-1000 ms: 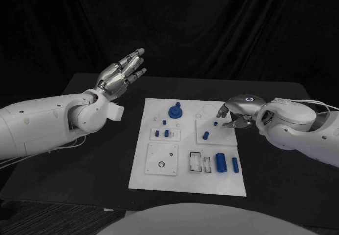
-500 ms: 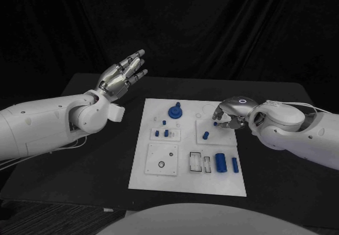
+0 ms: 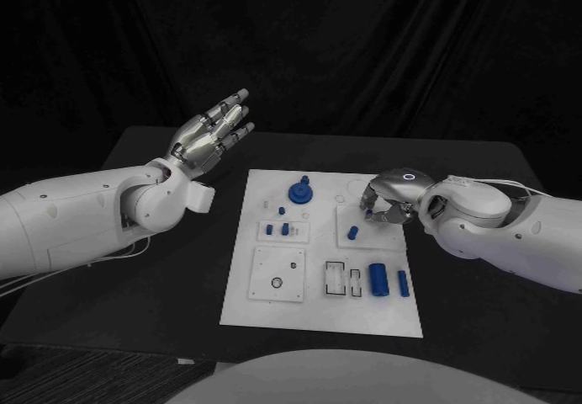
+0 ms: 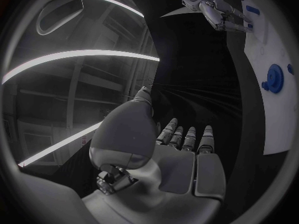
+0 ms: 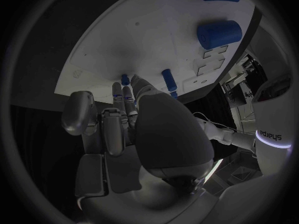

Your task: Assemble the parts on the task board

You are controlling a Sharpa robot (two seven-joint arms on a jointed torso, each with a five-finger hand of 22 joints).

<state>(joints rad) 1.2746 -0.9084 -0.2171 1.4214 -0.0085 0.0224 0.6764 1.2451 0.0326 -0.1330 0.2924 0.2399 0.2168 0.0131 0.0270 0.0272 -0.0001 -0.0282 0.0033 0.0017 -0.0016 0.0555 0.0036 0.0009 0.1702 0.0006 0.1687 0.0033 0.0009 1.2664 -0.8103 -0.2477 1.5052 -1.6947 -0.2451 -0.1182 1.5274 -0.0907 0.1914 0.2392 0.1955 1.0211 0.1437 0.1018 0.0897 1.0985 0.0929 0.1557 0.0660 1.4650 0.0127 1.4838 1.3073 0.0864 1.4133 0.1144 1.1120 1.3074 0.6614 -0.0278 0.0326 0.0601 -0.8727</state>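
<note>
Still up high on the left: left hand (image 3: 214,130), flat, fingers apart, holding nothing. Moved in closer over the task board (image 3: 318,290): right hand (image 3: 390,198), fingers curled down by a small peg (image 3: 370,213), maybe touching; can't tell if gripping.

Black table (image 3: 485,278), dark curtain (image 3: 364,59) behind
</note>
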